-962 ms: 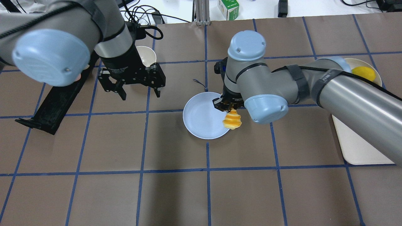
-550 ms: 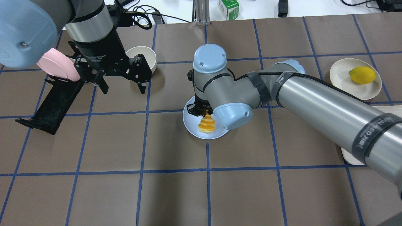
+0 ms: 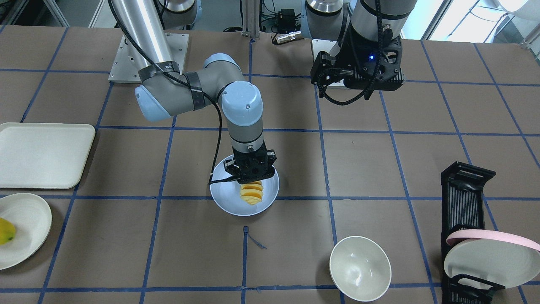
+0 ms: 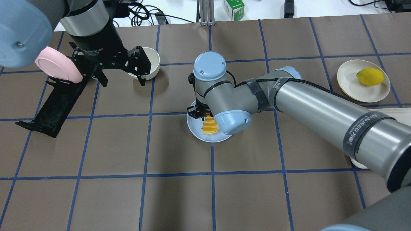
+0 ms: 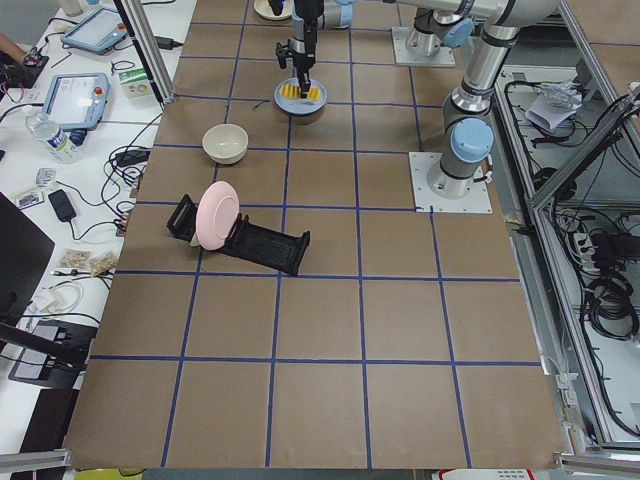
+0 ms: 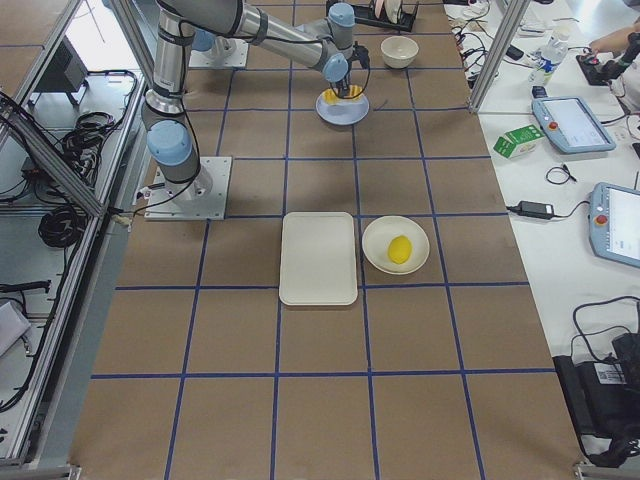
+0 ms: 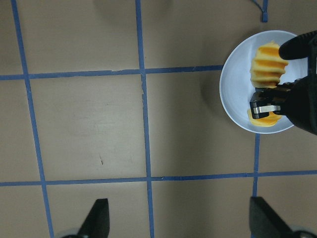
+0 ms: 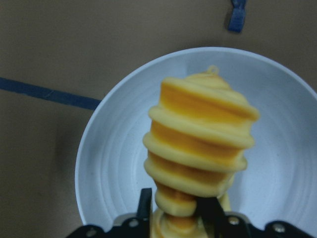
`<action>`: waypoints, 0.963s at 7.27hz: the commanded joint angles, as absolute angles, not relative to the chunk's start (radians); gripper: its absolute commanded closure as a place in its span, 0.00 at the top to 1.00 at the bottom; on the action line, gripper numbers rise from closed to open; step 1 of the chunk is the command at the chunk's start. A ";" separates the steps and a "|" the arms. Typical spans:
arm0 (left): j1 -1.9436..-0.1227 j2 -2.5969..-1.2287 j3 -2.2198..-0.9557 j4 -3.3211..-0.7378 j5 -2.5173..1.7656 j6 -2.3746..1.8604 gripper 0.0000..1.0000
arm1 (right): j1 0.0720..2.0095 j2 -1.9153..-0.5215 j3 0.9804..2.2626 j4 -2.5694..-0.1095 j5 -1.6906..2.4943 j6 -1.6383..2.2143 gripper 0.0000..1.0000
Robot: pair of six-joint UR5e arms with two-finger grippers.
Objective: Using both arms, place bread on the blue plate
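Overhead exterior: the right gripper (image 4: 203, 115) now holds the bread (image 4: 209, 125) over the middle of the blue plate (image 4: 196, 133), no longer at its rim as a second ago. The left gripper (image 4: 122, 82), jaws spread and empty, has drawn back beside the cream bowl (image 4: 153, 61).

Right wrist-mounted: the fingers pinch the bread near its middle, and it hangs low over the blue plate. I cannot tell if it touches. Release looks due next.
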State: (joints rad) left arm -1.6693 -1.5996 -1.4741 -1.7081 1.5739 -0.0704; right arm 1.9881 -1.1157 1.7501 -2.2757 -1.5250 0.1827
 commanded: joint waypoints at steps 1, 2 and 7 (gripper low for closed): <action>-1.669 -1.600 -1.476 -1.707 1.577 -0.074 1.00 | 1.970 -1.120 1.734 -2.275 -1.523 0.184 1.00; -1.667 -1.600 -1.476 -1.706 1.577 -0.074 1.00 | 1.936 -1.129 1.715 -2.264 -1.523 0.184 1.00; -1.657 -1.600 -1.473 -1.703 1.572 -0.078 1.00 | 1.746 -1.394 1.613 -1.856 -1.578 0.011 1.00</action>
